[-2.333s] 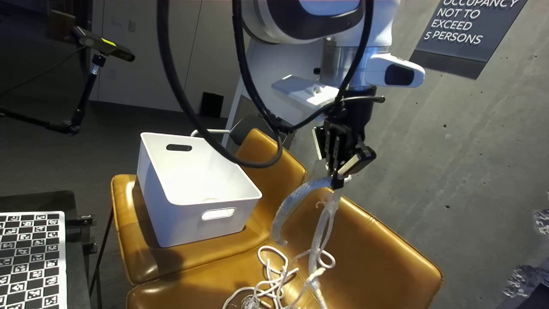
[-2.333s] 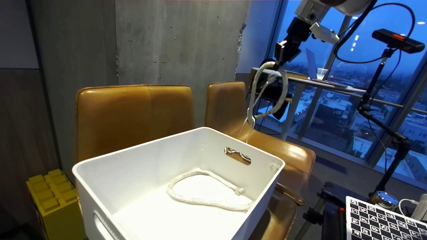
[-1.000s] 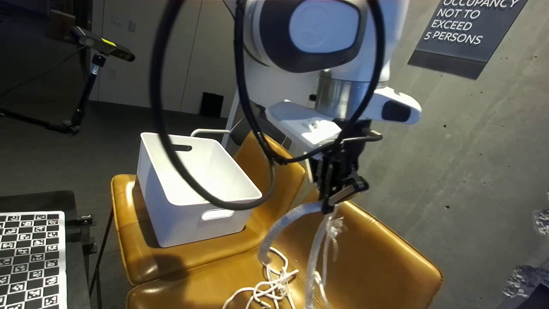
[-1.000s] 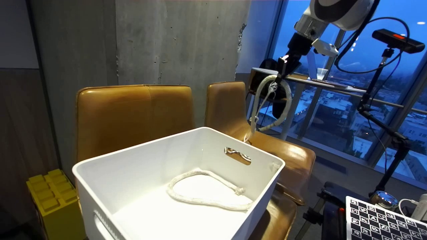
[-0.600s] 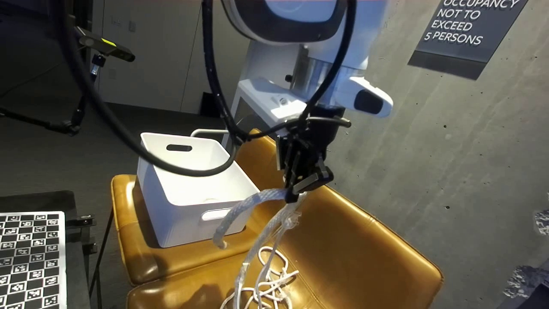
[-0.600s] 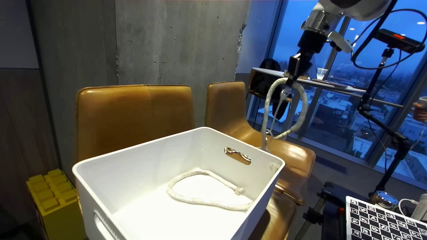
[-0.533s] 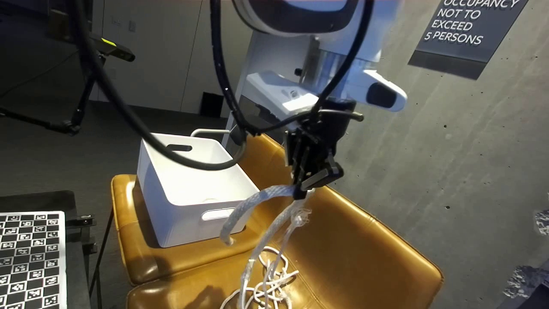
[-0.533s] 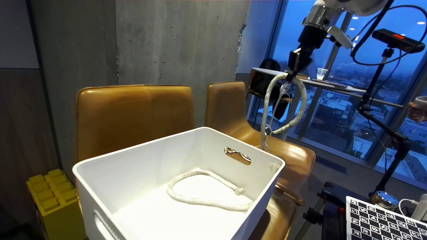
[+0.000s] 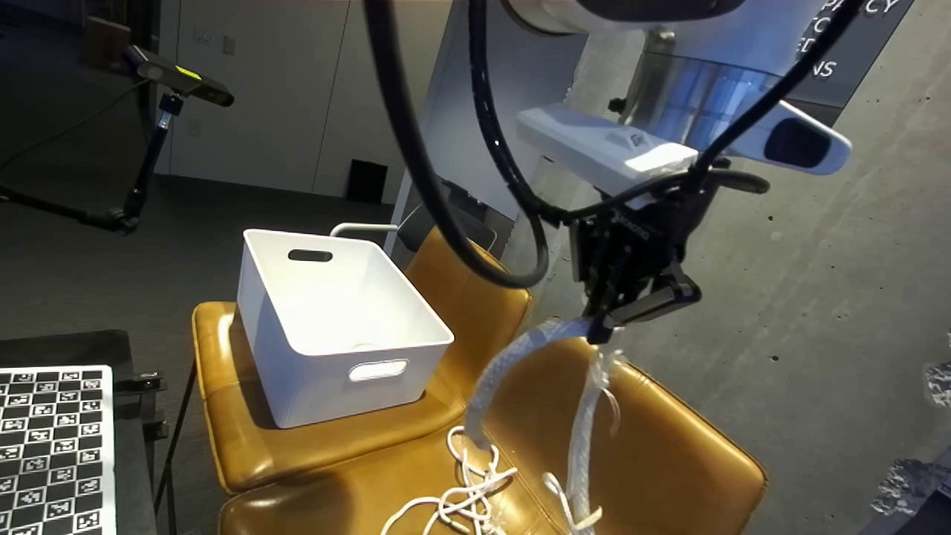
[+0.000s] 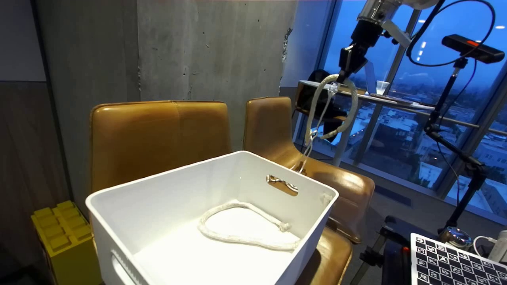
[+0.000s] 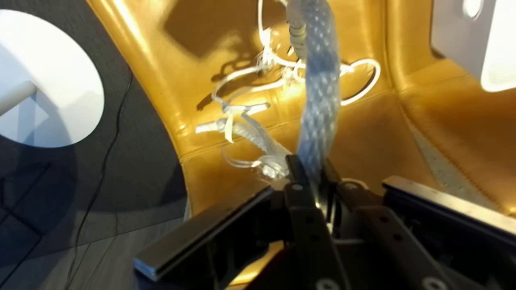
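Observation:
My gripper [image 9: 600,332] is shut on a thick braided white rope [image 9: 505,364], high above the nearer chair seat. In the wrist view the rope [image 11: 320,84] rises from between the fingertips and looks pale blue. Its two lengths hang down on either side of the grip, forming a loop in an exterior view [image 10: 311,107]. A frayed knot [image 10: 333,88] dangles just beside the fingers. Below lies a tangle of thin white cord [image 9: 468,498] on the brown seat. Another thick rope piece [image 10: 233,238] curls on the floor of the white bin [image 10: 170,182], apart from the gripper.
The bin [image 9: 356,394] stands on the adjoining brown chair [image 9: 238,416]. Chair backs [image 9: 639,423] rise close to a concrete wall [image 9: 817,297]. A camera on a stand [image 10: 471,47] and a checkered board [image 10: 455,257] are near. A yellow block [image 10: 63,233] sits behind the bin.
Over the last half second the gripper has lifted and drawn away from the bin, still holding the rope, which swings beneath it. A hand with a cup has left an exterior view's edge.

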`<state>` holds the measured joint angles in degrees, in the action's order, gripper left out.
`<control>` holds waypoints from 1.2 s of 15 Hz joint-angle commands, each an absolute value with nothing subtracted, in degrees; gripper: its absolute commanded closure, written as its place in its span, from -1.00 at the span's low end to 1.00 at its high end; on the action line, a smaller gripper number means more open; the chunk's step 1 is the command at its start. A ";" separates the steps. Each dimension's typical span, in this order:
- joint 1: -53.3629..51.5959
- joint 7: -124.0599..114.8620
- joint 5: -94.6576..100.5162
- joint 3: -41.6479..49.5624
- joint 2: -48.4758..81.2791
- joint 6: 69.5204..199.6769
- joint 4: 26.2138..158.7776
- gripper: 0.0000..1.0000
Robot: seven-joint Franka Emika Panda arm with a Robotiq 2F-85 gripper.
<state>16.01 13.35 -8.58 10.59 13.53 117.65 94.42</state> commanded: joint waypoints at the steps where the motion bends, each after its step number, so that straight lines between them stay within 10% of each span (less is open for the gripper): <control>1: 15.98 19.92 -10.86 9.14 6.19 107.02 99.29 0.94; 9: 15.38 16.55 -8.91 10.45 11.29 107.66 92.14 0.94; 10: 15.33 16.45 -8.62 10.40 11.64 108.10 92.22 0.33; 11: 15.31 16.42 -8.38 10.35 12.05 108.15 92.15 0.92; 18: 14.98 15.31 -7.56 10.01 14.73 108.67 91.95 0.95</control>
